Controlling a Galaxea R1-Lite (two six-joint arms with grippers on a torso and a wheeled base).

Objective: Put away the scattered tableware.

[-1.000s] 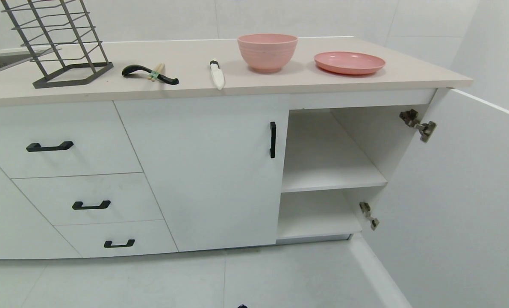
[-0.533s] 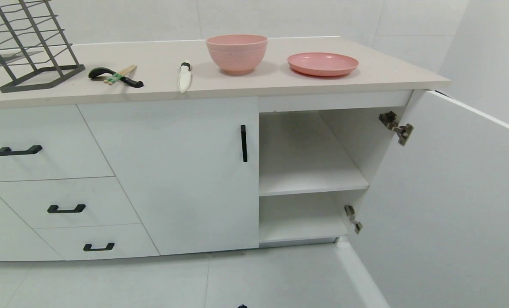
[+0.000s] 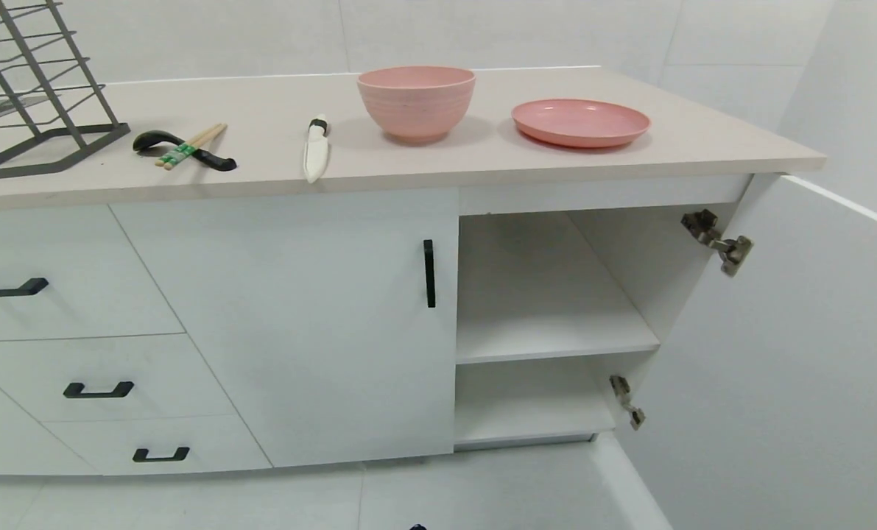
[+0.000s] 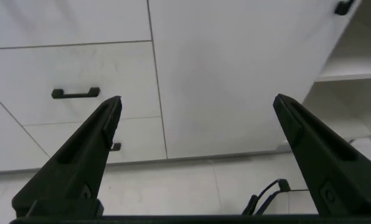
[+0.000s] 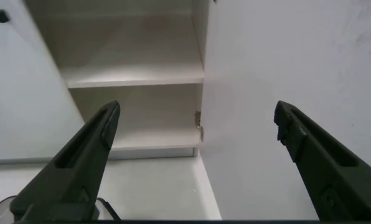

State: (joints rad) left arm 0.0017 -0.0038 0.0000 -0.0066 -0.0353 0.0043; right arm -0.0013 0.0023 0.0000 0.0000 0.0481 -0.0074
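Note:
On the beige countertop stand a pink bowl and, to its right, a flat pink plate. A white knife with a black band lies left of the bowl, near the front edge. Further left, a black ladle lies crossed with wooden chopsticks. My left gripper hangs open, low in front of the white drawer fronts. My right gripper is open too, facing the cabinet's shelves. Neither holds anything.
A dark wire dish rack stands at the counter's far left. Below the plate, the cabinet compartment is open, its door swung out to the right. The left door is closed, and drawers with black handles sit beside it.
The whole head picture has shifted: first everything slid left, then down and slightly right, so the camera has moved. The tableware keeps its places on the counter.

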